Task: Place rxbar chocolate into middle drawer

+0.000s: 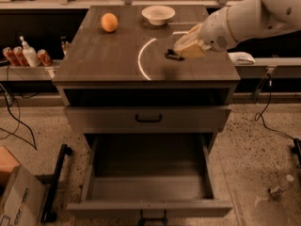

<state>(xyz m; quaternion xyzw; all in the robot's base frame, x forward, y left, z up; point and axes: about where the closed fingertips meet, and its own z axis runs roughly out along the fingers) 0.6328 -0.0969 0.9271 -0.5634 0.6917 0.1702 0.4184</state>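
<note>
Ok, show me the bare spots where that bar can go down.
The middle drawer lies open, nothing in it. The countertop is bare front-left, in front of the orange. Crowded back right: bowl, and pincer over the rxbar chocolate.

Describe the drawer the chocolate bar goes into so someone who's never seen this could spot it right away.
Find the grey cabinet whose top carries an orange, a white bowl and, over its right side, the gripper at the rxbar chocolate. Below the top is a closed upper drawer, and under that the middle drawer. It alone is pulled out, showing its deep box interior.
</note>
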